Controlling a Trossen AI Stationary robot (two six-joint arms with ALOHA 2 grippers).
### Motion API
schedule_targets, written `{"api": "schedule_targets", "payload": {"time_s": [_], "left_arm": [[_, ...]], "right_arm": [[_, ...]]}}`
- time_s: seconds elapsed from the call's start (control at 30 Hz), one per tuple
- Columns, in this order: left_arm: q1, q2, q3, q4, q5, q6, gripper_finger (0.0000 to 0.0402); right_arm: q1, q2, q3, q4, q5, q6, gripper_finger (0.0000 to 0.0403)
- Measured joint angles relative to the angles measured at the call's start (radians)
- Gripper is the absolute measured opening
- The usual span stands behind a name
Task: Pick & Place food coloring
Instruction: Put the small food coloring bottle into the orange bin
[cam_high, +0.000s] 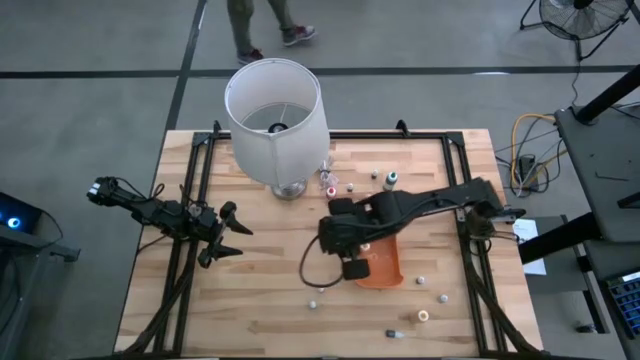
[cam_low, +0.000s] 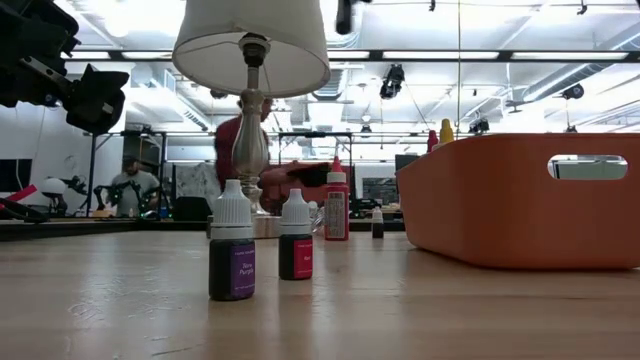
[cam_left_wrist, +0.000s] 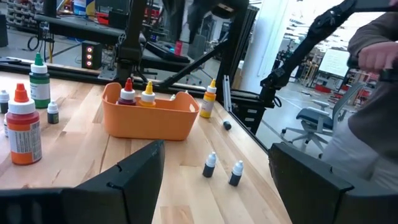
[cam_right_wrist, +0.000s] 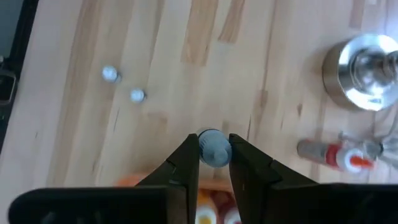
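My right gripper (cam_right_wrist: 213, 144) hangs high over the table's middle, above the orange tray (cam_high: 383, 268), and is shut on a tiny food coloring bottle with a pale cap. Two bottles (cam_left_wrist: 137, 94) stand upright inside the tray. More food coloring stands scattered on the wood: two small dark bottles (cam_low: 232, 256) near the front edge, a red one (cam_left_wrist: 22, 127) and a green one (cam_left_wrist: 38, 79) farther back. My left gripper (cam_high: 228, 238) waits open at the table's left, with nothing between its fingers. My right gripper pinches the tiny bottle at its pale cap (cam_right_wrist: 214, 155) between its two fingertips. The fingers slant steeply down from above. The bottle hangs upright, lifted clear of the table; the cap hides its body.
A tall lamp with a white shade (cam_high: 275, 110) stands on its metal base (cam_right_wrist: 360, 71) at the table's far middle. A red bottle (cam_right_wrist: 329, 154) stands upright near that base. Dark frame rails (cam_high: 195, 180) run along the table's sides. A person (cam_high: 262, 25) walks beyond the far edge.
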Motion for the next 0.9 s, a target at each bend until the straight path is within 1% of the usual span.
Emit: {"api": "schedule_targets", "payload": {"time_s": [0.27,0.57,0.7,0.9], "left_arm": [[0.0,0.0,0.0,0.0,0.0,0.0,0.0259],[0.0,0.0,0.0,0.0,0.0,0.0,0.0259],[0.0,0.0,0.0,0.0,0.0,0.0,0.0259],[0.0,0.0,0.0,0.0,0.0,0.0,0.0259]], "right_arm": [[0.004,-0.231,-0.321,0.075,0.019,0.058,0.0063],[0.037,-0.443,-0.618,0.129,0.021,0.129,0.0063],[0.052,-0.512,-0.737,0.167,0.021,0.138,0.0063],[0.057,-0.565,-0.891,0.222,0.021,0.157,0.0063]]}}
